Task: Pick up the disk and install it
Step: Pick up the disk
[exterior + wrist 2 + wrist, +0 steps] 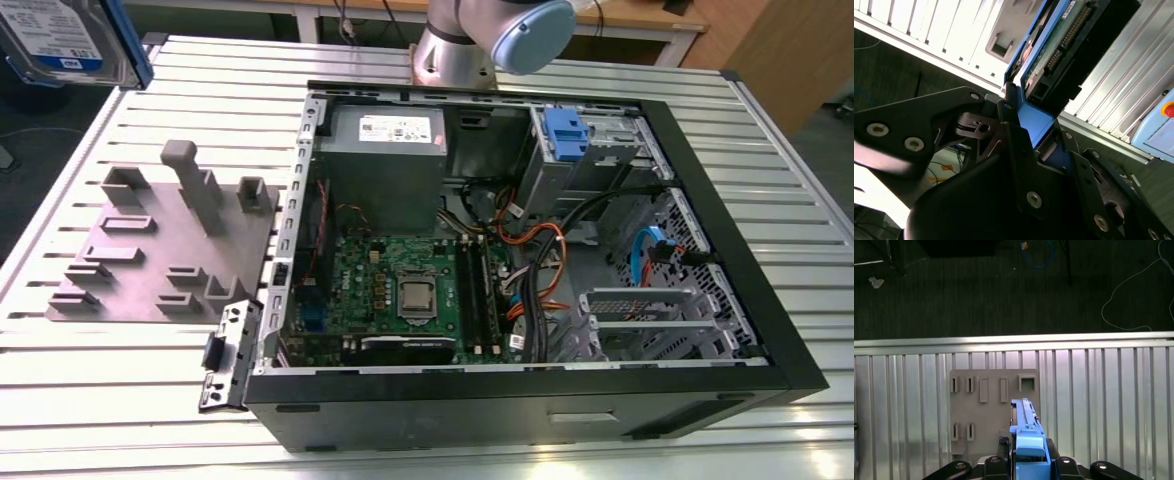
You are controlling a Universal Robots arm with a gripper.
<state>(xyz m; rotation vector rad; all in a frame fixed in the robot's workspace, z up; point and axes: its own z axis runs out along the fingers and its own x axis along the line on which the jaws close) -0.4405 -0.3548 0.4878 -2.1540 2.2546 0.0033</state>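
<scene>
The disk [60,40], silver with a blue-and-white label and a blue bracket, hangs in the air at the exterior view's top left, above the table's far corner. In the second wrist view my gripper [1039,135] is shut on the blue bracket end of the disk [1064,45], whose circuit-board side and connector show. In the first wrist view the disk [1026,435] stands edge-on between the black fingers [996,462], directly above the grey fixture plate [986,410].
An open black computer case [534,400] lies on the slatted metal table [134,400], with its motherboard, grey power supply [387,150] and a drive bay with a blue latch [567,135]. The grey fixture plate [160,240] sits at the case's left. The arm's base [481,40] stands behind.
</scene>
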